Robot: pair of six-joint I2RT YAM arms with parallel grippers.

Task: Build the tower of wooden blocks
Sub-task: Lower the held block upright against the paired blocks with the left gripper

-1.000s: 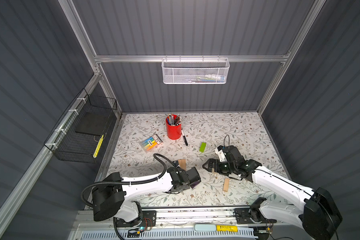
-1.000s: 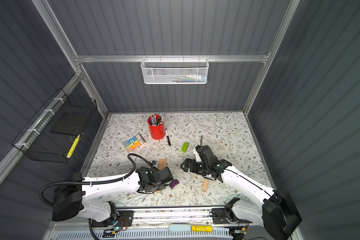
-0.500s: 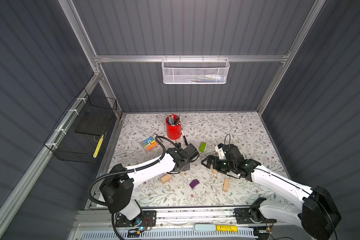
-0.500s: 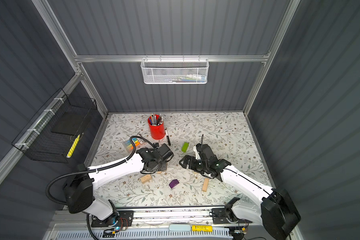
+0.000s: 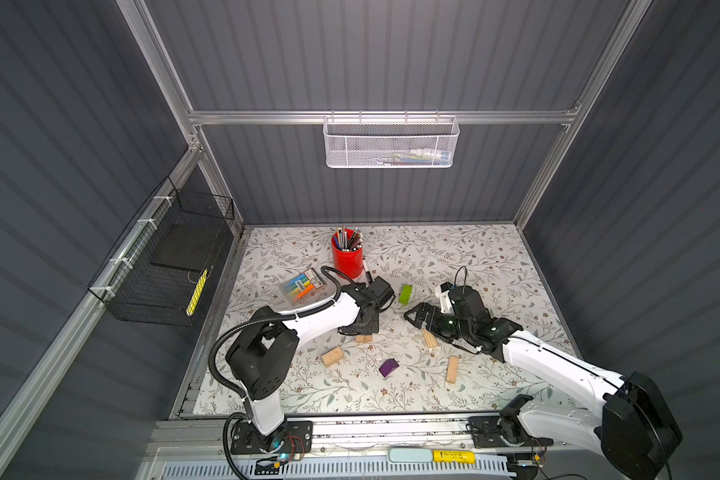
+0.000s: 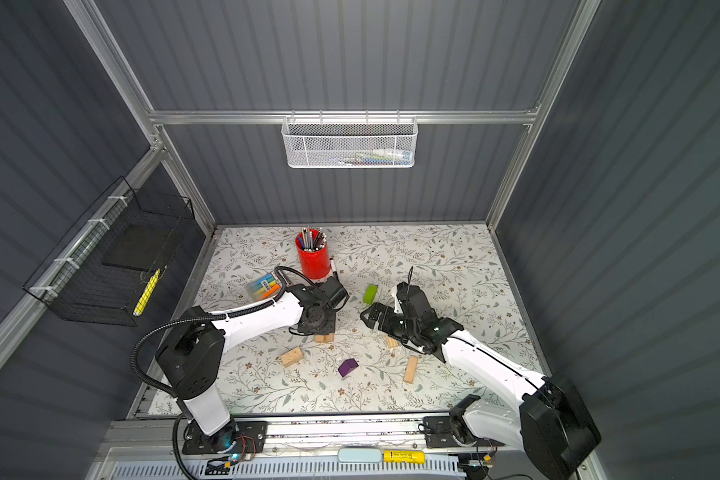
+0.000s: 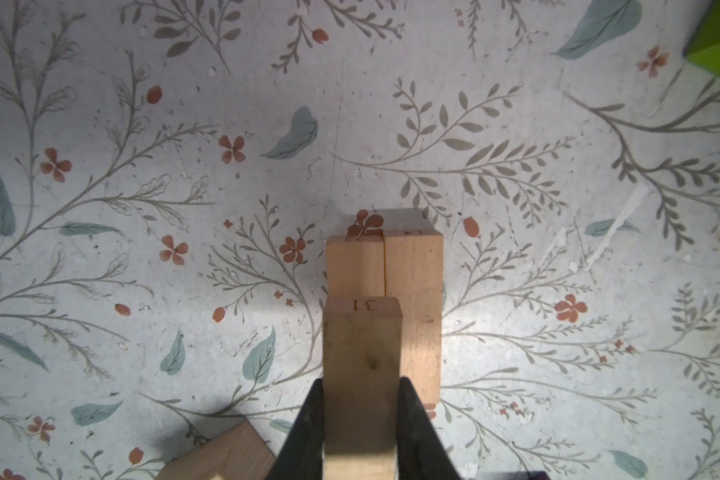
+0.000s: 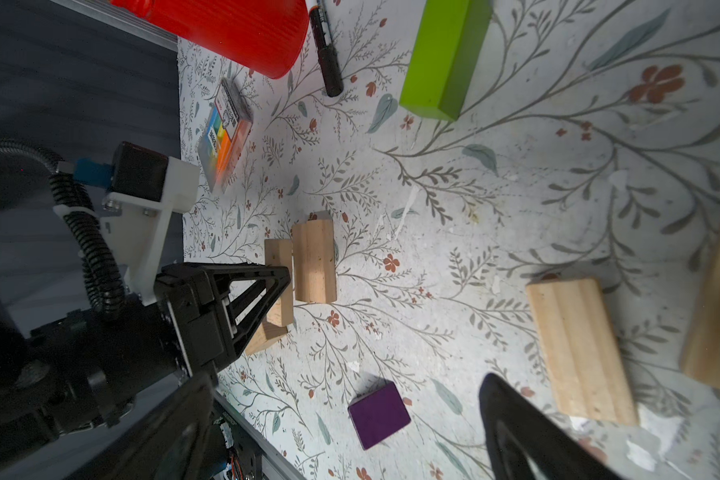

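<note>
Holding block [image 7: 360, 365] beside base pair [image 7: 408, 266].
Clamped in left gripper [image 7: 360, 399], parallel to pair, likely to finish bottom layer; right gripper [image 5: 417, 316] wide, empty, parked right, probably for clearance.

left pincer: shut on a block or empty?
Shut on a wood block: in the left wrist view the left pincer clamps its sides, near two blocks lying side by side.
</note>
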